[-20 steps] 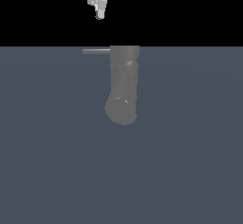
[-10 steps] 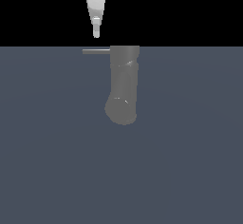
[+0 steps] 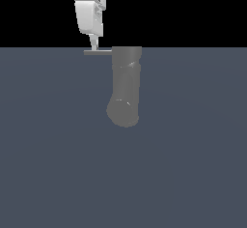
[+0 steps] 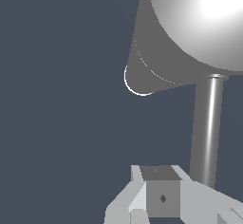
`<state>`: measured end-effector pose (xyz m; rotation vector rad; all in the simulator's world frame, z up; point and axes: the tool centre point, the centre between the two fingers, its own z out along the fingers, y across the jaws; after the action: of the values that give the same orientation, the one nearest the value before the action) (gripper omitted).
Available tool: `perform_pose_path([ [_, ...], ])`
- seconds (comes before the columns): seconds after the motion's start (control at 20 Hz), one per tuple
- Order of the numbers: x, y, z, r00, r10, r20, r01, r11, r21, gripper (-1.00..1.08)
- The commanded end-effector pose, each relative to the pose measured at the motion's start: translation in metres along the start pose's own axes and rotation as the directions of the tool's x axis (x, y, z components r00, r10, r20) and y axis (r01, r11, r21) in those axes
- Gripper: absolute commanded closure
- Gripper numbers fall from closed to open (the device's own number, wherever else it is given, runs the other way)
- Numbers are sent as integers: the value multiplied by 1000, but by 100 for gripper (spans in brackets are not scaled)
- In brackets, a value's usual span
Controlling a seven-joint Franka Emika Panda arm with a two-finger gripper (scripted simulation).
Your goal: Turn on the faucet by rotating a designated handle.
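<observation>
Going by the exterior view, the step in hand looks like the approach to the handle [image 3: 98, 52]; next the arm likely needs to push the rod sideways to rotate it. From that view's left, the fingers [image 3: 94, 43] hang narrow, seemingly closed and empty, just above the handle, which juts from the faucet [image 3: 126, 87] standing on the surface [image 3: 48, 149].

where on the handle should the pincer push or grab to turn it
Near the free tip of the handle, far from the faucet. The thin rod juts sideways toward the exterior view's left, so the pincer coming from above gets most leverage there, probably.
</observation>
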<state>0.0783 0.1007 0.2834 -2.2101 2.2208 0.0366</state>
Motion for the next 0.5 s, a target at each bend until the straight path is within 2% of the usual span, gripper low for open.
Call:
perform_pose_path([
  [0.0,-3,-5,6,999,30,-10,-30,1000,5,108],
  [0.45,-7,-11,14,998,67,-22,-67,998,12,108],
])
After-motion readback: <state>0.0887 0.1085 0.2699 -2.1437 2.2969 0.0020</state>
